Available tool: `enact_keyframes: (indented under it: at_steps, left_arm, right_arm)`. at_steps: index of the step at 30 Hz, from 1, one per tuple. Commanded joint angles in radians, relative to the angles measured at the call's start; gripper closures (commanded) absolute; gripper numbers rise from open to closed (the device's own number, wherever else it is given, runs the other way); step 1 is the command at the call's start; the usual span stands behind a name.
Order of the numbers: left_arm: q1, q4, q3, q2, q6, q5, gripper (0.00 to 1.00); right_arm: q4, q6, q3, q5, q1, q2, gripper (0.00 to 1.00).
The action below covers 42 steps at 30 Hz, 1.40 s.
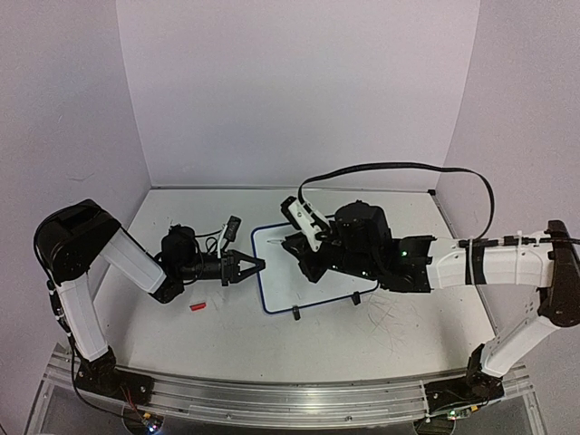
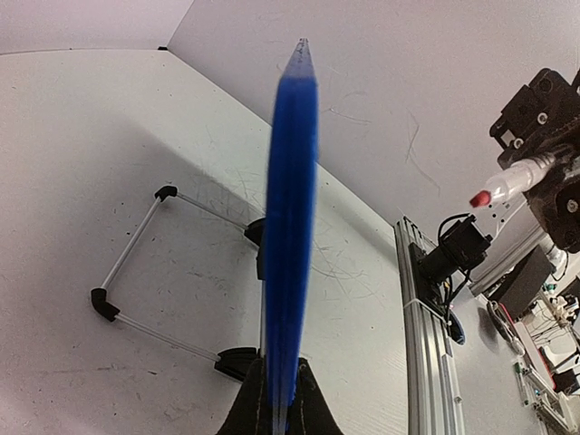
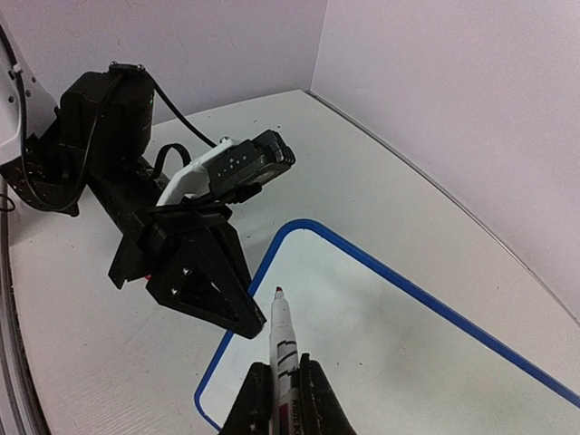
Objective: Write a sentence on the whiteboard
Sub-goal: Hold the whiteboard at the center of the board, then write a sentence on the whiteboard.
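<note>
Left pincer (image 1: pixel 258 265) comes in from the left side and is clamped onto the left rim of the whiteboard (image 1: pixel 313 283), a fingertip on each side of the thin blue edge. From the left wrist camera that rim runs straight up the picture as a blurred blue strip, pinched at the bottom between the two black fingers (image 2: pixel 306 399). The whiteboard sits in the middle of the tabletop (image 1: pixel 227 340), between the two arms, skewed so that its near-left corner points toward the bases, and its two black clip feet (image 1: pixel 295 314) show along the near edge. Over on the other side, the right pincer (image 3: pixel 283 385) is closed tight on a marker (image 3: pixel 282 337), barrel squeezed between the fingers, red tip pointing forward. That tip hangs over the white surface just inside the left rim, close to the spot where the left pincer grips. Whether it touches the board, I can't tell from here. The part of the board the right wrist camera shows is plain white. A small red cap (image 1: pixel 198 308) lies on the tabletop, near the left arm and apart from the board.
</note>
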Motion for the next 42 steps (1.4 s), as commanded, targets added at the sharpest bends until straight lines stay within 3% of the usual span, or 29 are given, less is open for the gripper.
enact_keyframes:
  at_steps: [1,15,42]
  left_arm:
    - [0.001,0.016,-0.02,-0.006,0.03,-0.004,1.0]
    - [0.001,0.015,-0.028,-0.028,0.026,-0.014,1.0]
    - [0.001,0.005,-0.026,-0.047,0.023,-0.015,1.0]
  right_arm:
    - [0.04,-0.028,0.049,0.023,0.013,0.044,1.0]
    - [0.122,-0.021,0.064,0.127,0.021,0.108,1.0]
    - [0.144,-0.028,0.086,0.156,0.021,0.154,1.0]
